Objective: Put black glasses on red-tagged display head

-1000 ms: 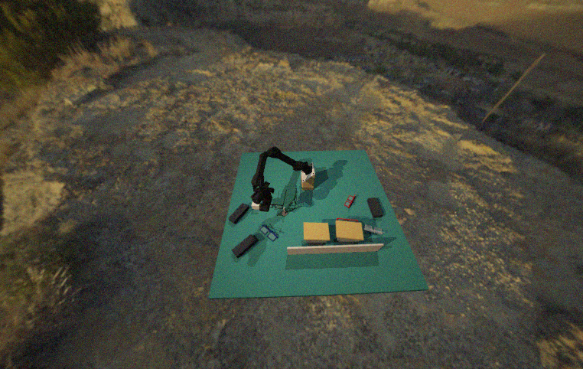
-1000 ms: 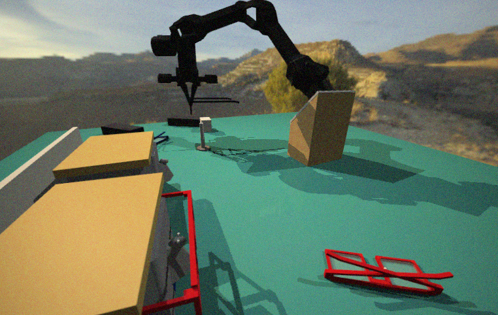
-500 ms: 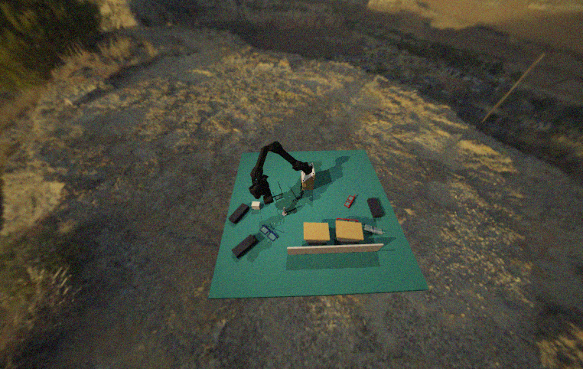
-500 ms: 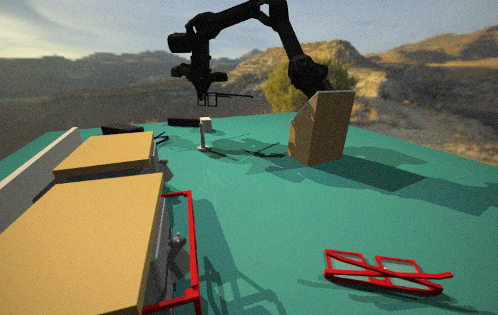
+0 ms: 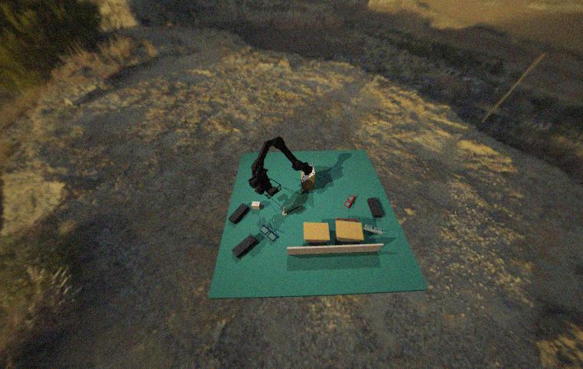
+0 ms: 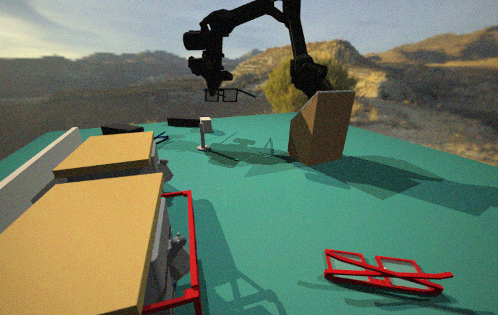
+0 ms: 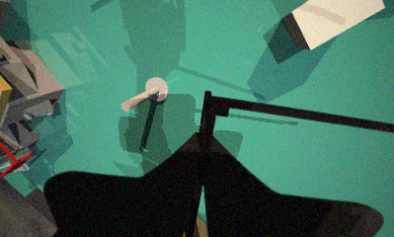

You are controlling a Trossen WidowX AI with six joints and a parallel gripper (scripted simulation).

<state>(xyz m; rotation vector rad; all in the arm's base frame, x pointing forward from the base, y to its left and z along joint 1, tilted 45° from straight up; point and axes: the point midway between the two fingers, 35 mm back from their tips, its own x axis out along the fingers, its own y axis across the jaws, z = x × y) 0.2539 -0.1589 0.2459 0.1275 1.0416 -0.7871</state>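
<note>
Green mat (image 5: 330, 279) (image 6: 458, 242) (image 7: 105, 20) outdoors on rocky ground, gripper (image 5: 271, 191) (image 6: 212, 93) (image 7: 202, 139) closed on black glasses (image 5: 279, 187) (image 6: 229, 101) (image 7: 307, 113), both raised above mat, white post (image 5: 284, 211) (image 6: 202, 134) (image 7: 140, 99) upright on mat, 2 tan-topped blocks (image 5: 316, 231) (image 5: 349, 230) (image 6: 110, 152) (image 6: 74, 234) on mat.
</note>
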